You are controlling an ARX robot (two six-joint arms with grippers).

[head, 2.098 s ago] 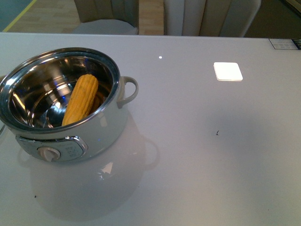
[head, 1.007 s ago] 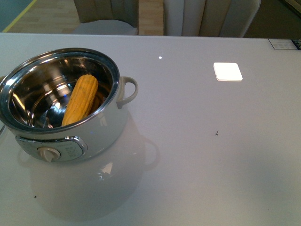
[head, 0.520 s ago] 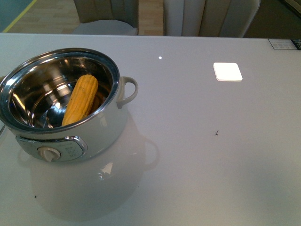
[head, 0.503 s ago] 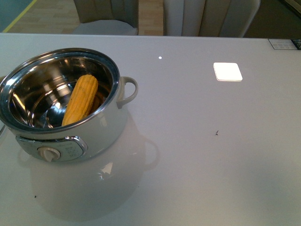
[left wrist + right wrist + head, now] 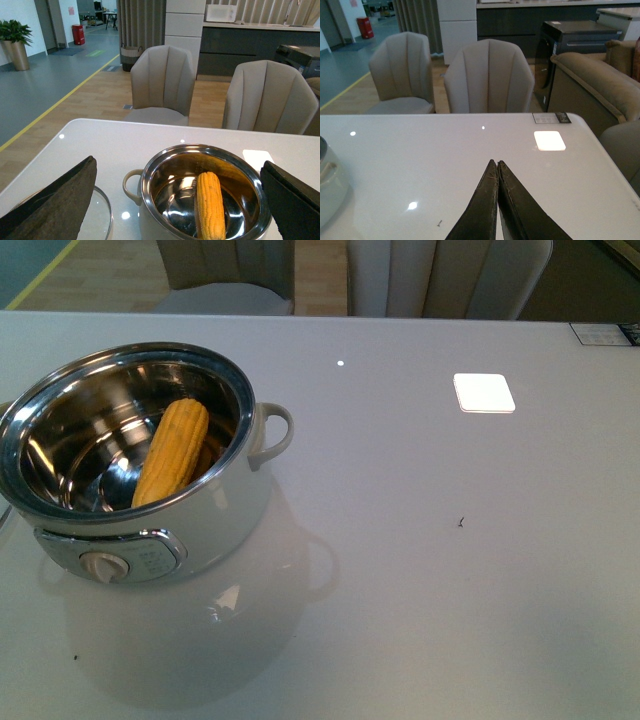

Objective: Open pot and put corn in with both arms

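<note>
The left gripper (image 5: 180, 200) had its jaws spread wide, one dark pad at each side of the left wrist view with nothing between them, raised above the pot (image 5: 200, 200) and apart from it. The right gripper (image 5: 497, 200) had its jaws pressed together, tips meeting in a thin line and pinching nothing, held over bare table (image 5: 420, 160) well to the pot's right.

The pot (image 5: 140, 450) stood open, its shiny steel bowl uncovered. The corn (image 5: 172, 452) lay inside it, leaning against the inner wall on the side nearer the pot's right loop handle (image 5: 272, 435), its rounded tip up toward the far rim and its other end down on the steel floor. In the left wrist view the corn (image 5: 210, 205) ran lengthwise across the bowl, right of its middle. The dial knob (image 5: 100, 565) sat on the pot's front panel, facing the robot.

A glass lid (image 5: 97, 215) with a metal rim lay flat on the table just beside the pot, on its left, partly hidden behind one pad of the left gripper.

Beyond the pot, past the table's far edge, stood two beige chairs (image 5: 162, 80). A bright square patch of light (image 5: 485, 392) lay on the tabletop well to the pot's right, and a small white label (image 5: 605, 333) sat at the far right corner.
</note>
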